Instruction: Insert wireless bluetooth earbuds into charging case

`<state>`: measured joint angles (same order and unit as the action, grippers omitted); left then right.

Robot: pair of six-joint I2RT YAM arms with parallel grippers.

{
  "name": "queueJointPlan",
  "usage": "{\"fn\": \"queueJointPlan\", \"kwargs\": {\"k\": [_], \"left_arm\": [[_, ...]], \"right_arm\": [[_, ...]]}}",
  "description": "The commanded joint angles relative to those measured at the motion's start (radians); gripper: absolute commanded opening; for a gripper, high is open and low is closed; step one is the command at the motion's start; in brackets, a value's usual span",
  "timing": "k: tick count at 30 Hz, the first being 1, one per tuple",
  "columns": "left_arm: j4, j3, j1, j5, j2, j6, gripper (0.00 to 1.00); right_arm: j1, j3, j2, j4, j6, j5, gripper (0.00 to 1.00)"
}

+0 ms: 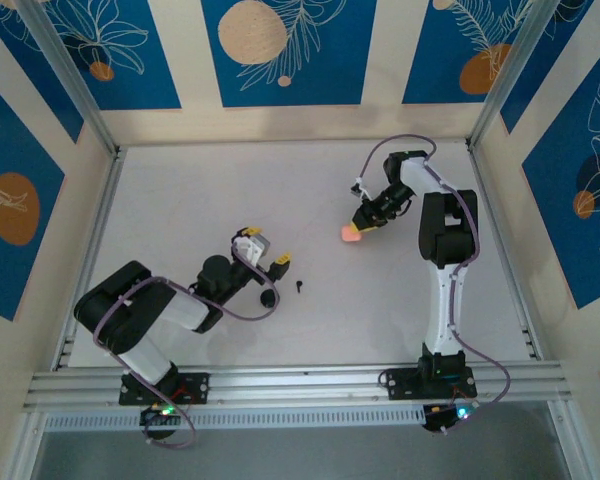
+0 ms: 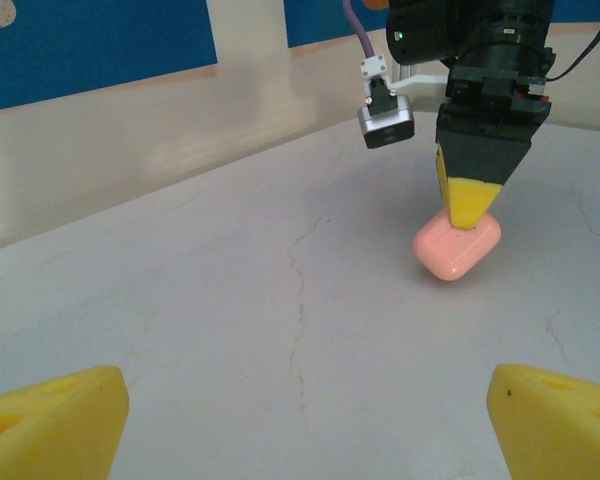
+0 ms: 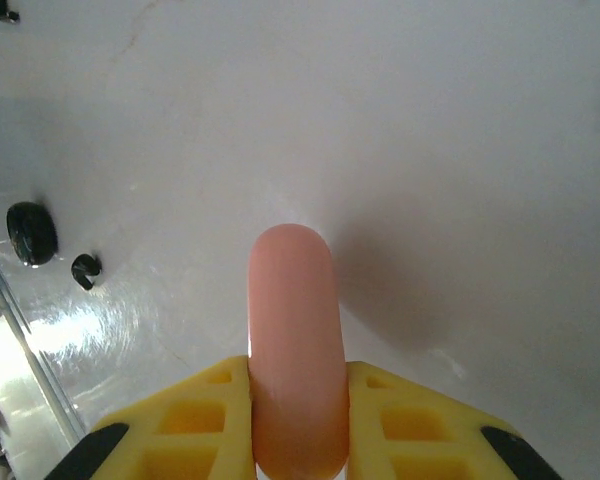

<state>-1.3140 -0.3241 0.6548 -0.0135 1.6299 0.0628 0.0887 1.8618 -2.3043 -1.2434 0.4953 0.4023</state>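
Pink and glossy, the pink charging case (image 1: 350, 234) is seen from above pinched in the right gripper (image 1: 358, 225), whose jaws are drawn almost shut on it, just right of the centre of the worktop (image 1: 180, 200). A slip is judged the main risk: the shell is smooth and rounded, so it could be squeezed out or twisted once moved. The black earbud (image 1: 300, 285) lies well apart from that gripper, just beside the black charging case (image 1: 268, 298) and near the left gripper (image 1: 267, 252), which is spread wide and holds nothing.

From the left wrist, the pink charging case (image 2: 458, 250) is shown tilted and caught only by its upper part under the right gripper (image 2: 470, 205). Whether it touches the worktop cannot be told. The left gripper (image 2: 305, 425) is seen wide open, with bare worktop between its fingers.

From the right wrist, the pink charging case (image 3: 292, 300) is clamped between the fingers of the right gripper (image 3: 298, 380), and no open lid is seen. If it is shut, nothing can be seated in it. The black earbud (image 3: 85, 267) and black charging case (image 3: 32, 232) lie off to the left, well apart.
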Motion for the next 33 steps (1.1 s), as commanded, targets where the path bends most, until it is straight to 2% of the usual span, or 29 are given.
{"fn": "queueJointPlan", "kwargs": {"k": [1,13,30,33], "left_arm": [[0.004,-0.024,-0.007,-0.003,0.013,0.003,0.91],[0.034,-0.03,-0.007,-0.006,0.004,0.009,0.9],[0.069,-0.027,-0.007,-0.007,-0.03,-0.001,0.88],[0.09,-0.026,-0.006,-0.003,-0.043,-0.01,0.88]], "right_arm": [[0.005,0.041,-0.034,-0.05,0.026,-0.001,0.15],[0.005,0.07,-0.076,-0.046,0.02,-0.03,0.23],[-0.004,0.072,-0.07,0.026,-0.051,-0.074,0.48],[-0.006,0.076,-0.061,0.035,-0.061,-0.079,0.5]]}}
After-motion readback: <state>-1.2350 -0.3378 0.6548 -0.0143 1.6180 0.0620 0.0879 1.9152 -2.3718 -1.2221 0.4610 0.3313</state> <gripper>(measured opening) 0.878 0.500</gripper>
